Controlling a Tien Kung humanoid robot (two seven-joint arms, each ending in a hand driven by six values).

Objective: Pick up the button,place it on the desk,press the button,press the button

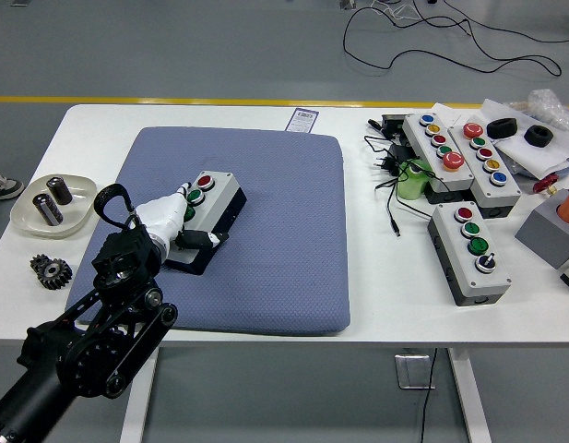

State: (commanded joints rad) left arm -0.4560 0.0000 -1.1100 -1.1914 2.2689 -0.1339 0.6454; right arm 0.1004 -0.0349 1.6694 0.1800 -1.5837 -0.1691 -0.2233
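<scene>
Button box (213, 205) grey, red and green buttons on top, lying on blue mat (284, 249) at left-centre of white tabletop (385, 277). Left hand (169, 220) clasped around box's near end, thumb along side. Right arm unseen.

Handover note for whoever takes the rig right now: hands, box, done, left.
Left hand: over the near end of the grey button box, white fingers on its green button area, thumb along the box's side. I cannot tell whether it is pressing or gripping.
Right hand: not in view.
Button box: lying on the blue pad, left of centre, red button uncovered at the far end.
Done: box appears placed on the pad.
Left: confirm the button presses; none can be verified from this view.
Other button boxes sit untouched on the table's right.
</scene>
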